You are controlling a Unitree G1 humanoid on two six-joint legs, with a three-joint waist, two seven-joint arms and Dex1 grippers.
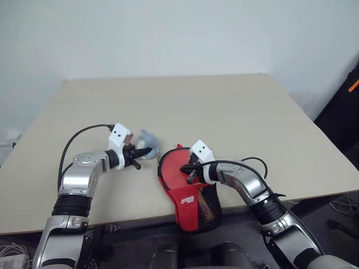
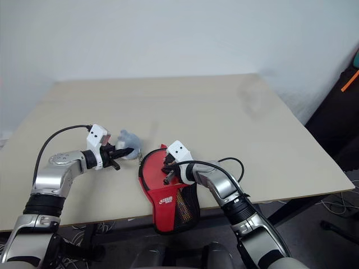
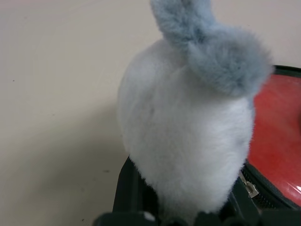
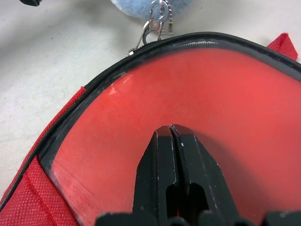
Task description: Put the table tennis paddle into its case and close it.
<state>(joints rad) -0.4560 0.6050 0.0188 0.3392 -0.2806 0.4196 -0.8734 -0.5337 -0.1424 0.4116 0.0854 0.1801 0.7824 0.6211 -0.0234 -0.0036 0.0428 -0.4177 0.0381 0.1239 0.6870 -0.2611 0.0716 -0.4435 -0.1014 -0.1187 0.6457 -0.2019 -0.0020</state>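
Note:
The case [image 1: 188, 193] is a red paddle-shaped pouch with black zip edging, a white logo and a black mesh lower part. It lies at the table's front edge, and its narrow end hangs over that edge. My right gripper [image 4: 170, 129] is shut with nothing between its fingers, and its tips rest on the case's glossy red round face [image 4: 221, 94]. My left gripper [image 1: 138, 152], just left of the case, is shut on a furry bluish-white pom-pom [image 3: 188, 136]. A small chain joins the pom-pom to the zip pull [image 4: 148, 30]. The table tennis paddle is hidden.
The beige table [image 1: 185, 106] stretches wide beyond the case to a white wall. Black cables loop from both wrists over the tabletop. A dark object with an orange stripe [image 1: 352, 87] stands off the table's right side.

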